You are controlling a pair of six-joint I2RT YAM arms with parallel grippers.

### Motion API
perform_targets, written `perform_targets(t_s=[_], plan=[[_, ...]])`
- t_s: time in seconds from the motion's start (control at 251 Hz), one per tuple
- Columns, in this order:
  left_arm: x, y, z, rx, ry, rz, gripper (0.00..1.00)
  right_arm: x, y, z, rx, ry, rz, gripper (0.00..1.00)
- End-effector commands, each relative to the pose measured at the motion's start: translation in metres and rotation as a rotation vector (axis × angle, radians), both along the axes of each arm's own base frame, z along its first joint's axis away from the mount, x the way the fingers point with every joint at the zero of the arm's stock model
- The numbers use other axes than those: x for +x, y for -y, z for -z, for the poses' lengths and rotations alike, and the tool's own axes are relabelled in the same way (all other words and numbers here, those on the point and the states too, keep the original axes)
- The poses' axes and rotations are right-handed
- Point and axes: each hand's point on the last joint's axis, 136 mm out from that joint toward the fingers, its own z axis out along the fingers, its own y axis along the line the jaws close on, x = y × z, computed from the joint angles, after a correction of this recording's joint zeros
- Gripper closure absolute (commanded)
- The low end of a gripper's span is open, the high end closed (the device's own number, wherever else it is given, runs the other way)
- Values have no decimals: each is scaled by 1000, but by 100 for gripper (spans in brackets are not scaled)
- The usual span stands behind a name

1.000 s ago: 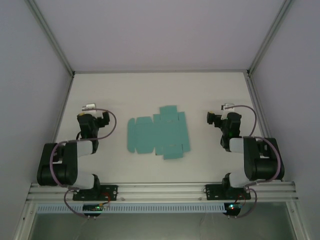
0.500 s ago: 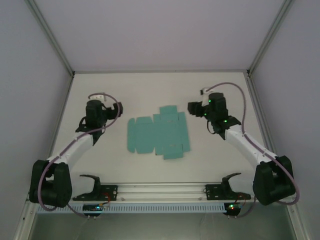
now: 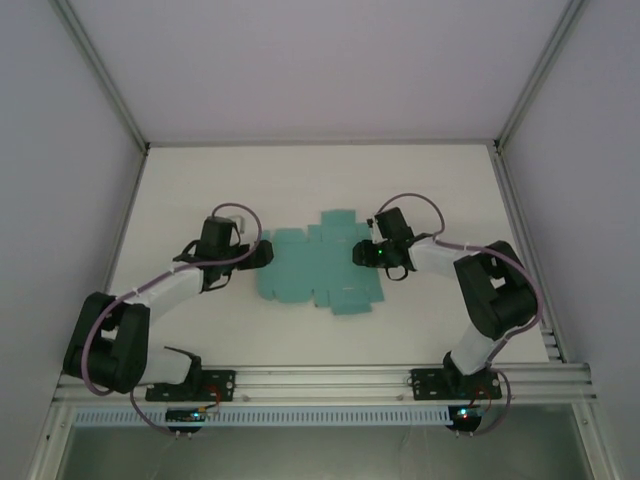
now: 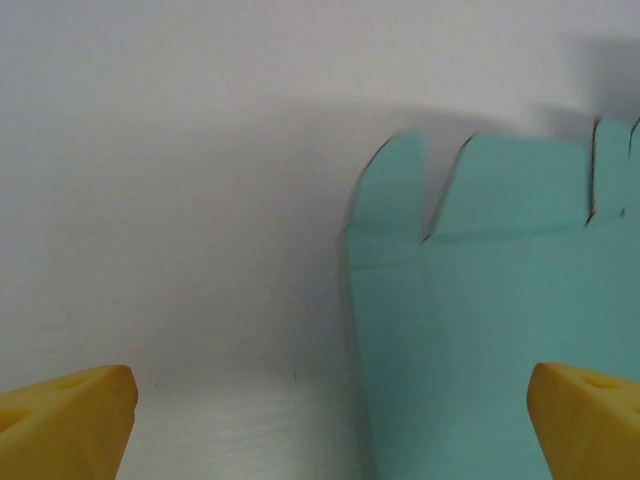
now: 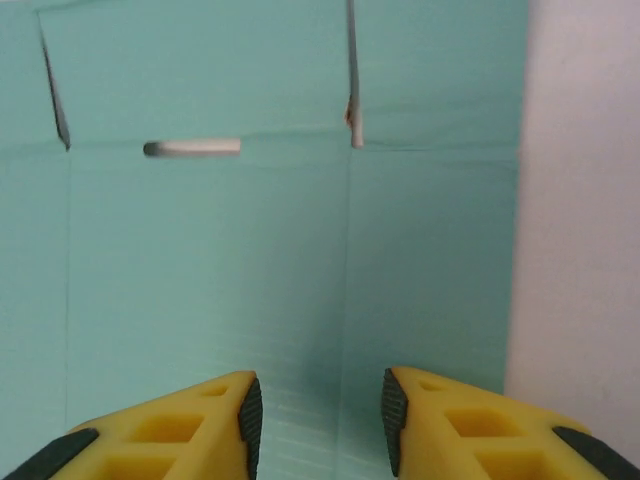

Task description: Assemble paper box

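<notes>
The paper box (image 3: 318, 265) lies flat on the white table as a teal die-cut sheet with flaps. My left gripper (image 3: 262, 254) is at the sheet's left edge; its wrist view shows it wide open, yellow fingertips (image 4: 70, 415) far apart, the sheet's edge and rounded flap (image 4: 480, 300) ahead between them. My right gripper (image 3: 362, 255) hovers over the sheet's right part; its jaws stand partly open over the teal card (image 5: 250, 250), near a fold line and a slot, with nothing held.
The white table (image 3: 200, 185) runs to the enclosure's grey walls and metal frame posts (image 3: 105, 85). An aluminium rail (image 3: 320, 382) carrying both arm bases crosses the near edge.
Both arms have unfolded from near their bases and reached inward to the sheet, the left to its left edge, the right over its right side. The sheet has shifted slightly.
</notes>
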Motion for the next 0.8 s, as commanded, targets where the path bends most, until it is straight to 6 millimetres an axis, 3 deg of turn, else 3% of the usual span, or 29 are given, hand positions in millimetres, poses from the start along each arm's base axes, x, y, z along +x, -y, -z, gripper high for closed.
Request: perform_targets(t_s=[0.0,0.096,0.251,0.475,0.547,0.659,0.77,0.794], plan=[[-6,13,2,-69,-18,47,1,-25,21,50,-41,-143,67,62],[-7,28,2,-141,-22,100,2,-28,22,59,-13,-138,63,63],[-4,58,-18,-355,58,173,17,-31,27,65,-14,-157,77,63],[4,58,-12,-386,50,165,31,-30,27,59,27,-132,65,63],[5,60,-15,-407,65,170,42,-29,26,59,35,-126,50,62],[7,61,-21,-440,100,167,71,-29,22,54,58,-104,13,62],[10,59,-30,-453,120,154,99,-23,23,35,77,-53,9,59],[10,59,-33,-457,128,150,100,-20,23,27,82,-35,6,58]])
